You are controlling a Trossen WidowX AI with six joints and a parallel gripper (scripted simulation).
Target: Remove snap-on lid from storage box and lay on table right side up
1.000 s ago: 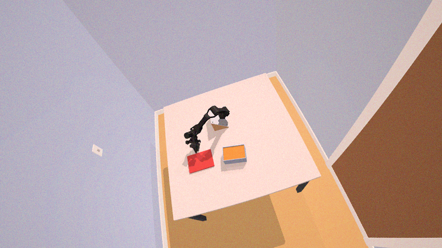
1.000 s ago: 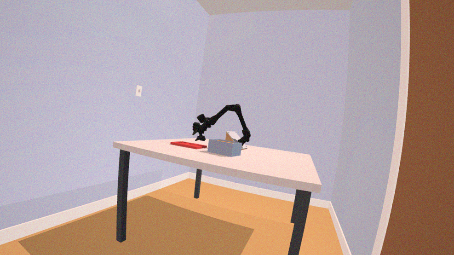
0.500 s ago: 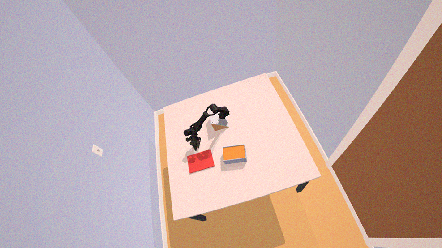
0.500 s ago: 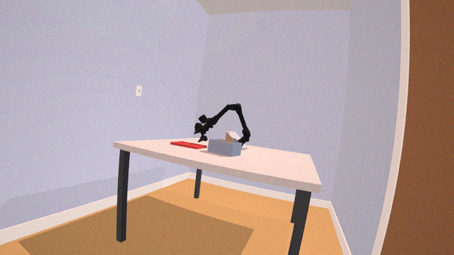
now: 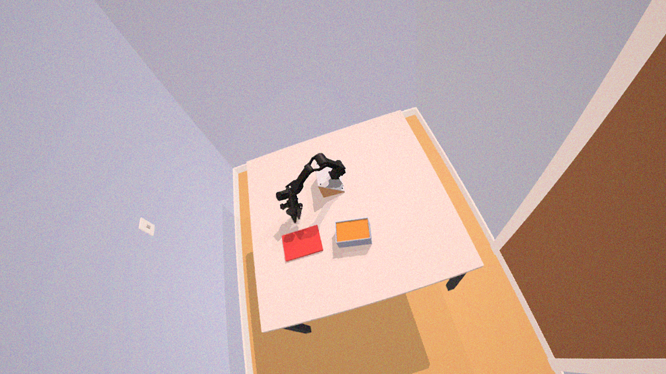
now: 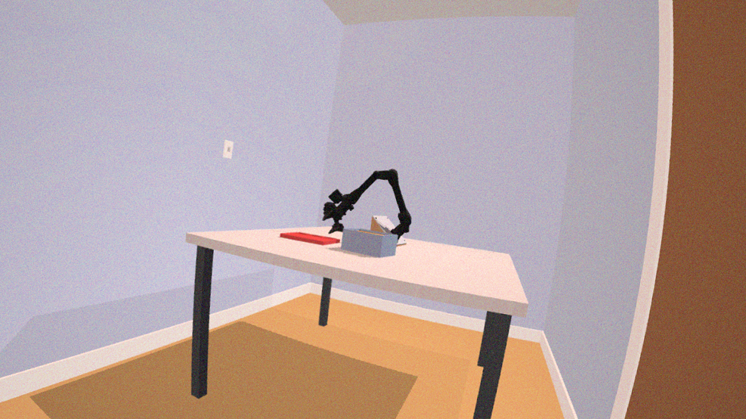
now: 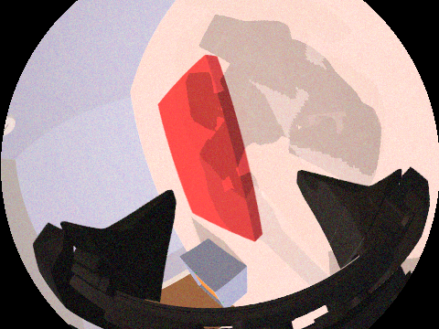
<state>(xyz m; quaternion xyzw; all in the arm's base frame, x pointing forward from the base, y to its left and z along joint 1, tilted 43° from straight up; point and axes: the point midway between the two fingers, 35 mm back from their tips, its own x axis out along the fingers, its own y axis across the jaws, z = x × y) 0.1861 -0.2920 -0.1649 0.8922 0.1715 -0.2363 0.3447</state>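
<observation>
Flat red rectangular lid [image 5: 302, 243] lies on the smooth pale table [image 5: 398, 260], just beside the open grey-blue box [image 5: 353, 232] with its orange inside. Black gripper [image 5: 294, 213] hangs above the lid's far edge, jaws spread wide, holding nothing.

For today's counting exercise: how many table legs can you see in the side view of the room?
3. One table leg at the near left corner, one at the near right, and one at the far left. A fourth may be hidden behind the near right one.
</observation>
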